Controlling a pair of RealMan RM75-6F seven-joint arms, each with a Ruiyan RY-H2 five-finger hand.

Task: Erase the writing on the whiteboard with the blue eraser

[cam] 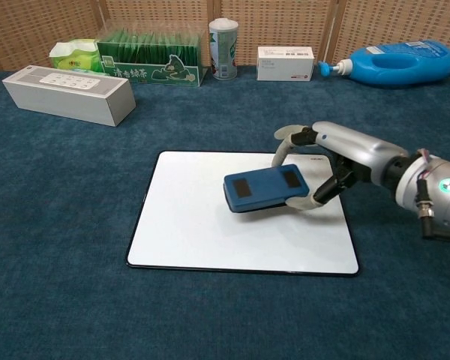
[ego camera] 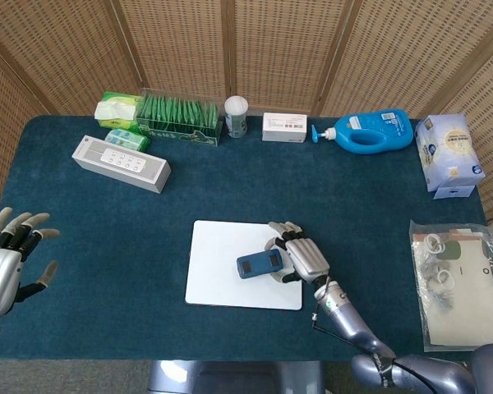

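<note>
A: Chest view first, where is the blue eraser (cam: 266, 189)?
B: Over the whiteboard (cam: 202, 225), right of its middle. The right hand (cam: 326, 161) holds it by its right end, fingers wrapped around that end.
A: Is it flat on the whiteboard?
B: I cannot tell; it looks slightly tilted.
A: And the left hand (ego camera: 4, 263)?
B: In the head view it is well left of the whiteboard, at the tabletop (ego camera: 107, 238) edge, fingers spread, holding nothing.
A: Writing?
B: The whiteboard's visible surface looks plain white.
</note>
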